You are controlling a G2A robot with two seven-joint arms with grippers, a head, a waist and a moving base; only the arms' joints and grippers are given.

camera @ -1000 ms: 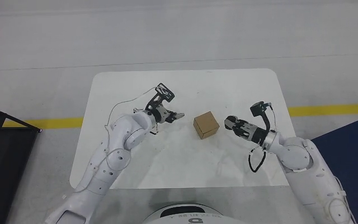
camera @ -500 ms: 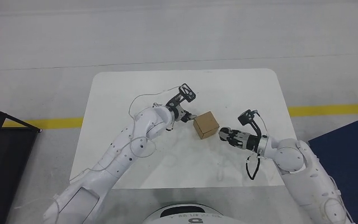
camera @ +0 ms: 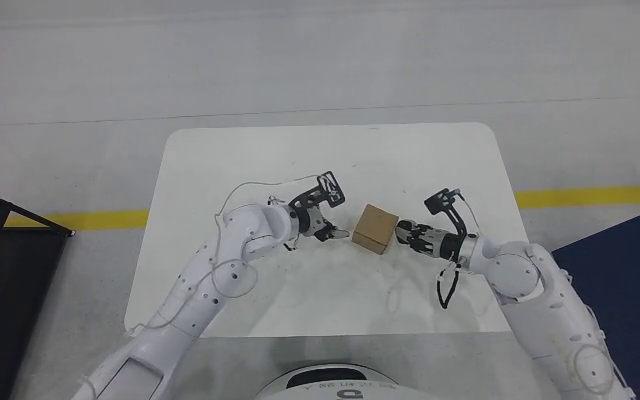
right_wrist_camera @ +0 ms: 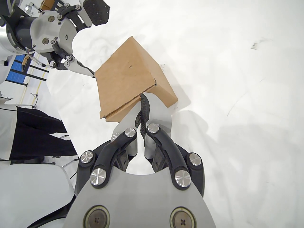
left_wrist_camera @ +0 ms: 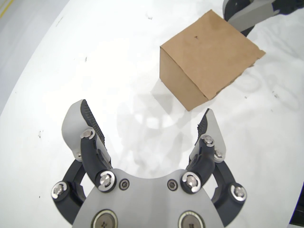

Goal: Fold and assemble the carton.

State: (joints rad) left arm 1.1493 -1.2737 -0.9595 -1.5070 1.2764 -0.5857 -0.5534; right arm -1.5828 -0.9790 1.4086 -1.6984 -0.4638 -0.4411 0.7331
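Between left tool and right tool stands the carton.

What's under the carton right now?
The carton sits on the white table; nothing else shows beneath it. Its bottom face is hidden, so the flaps there cannot be judged.

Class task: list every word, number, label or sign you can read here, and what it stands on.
None readable.
Carton: plain, no print on the faces shown.
Table: scuffs only.
Gear in the room behind: a small mark, too small to read.
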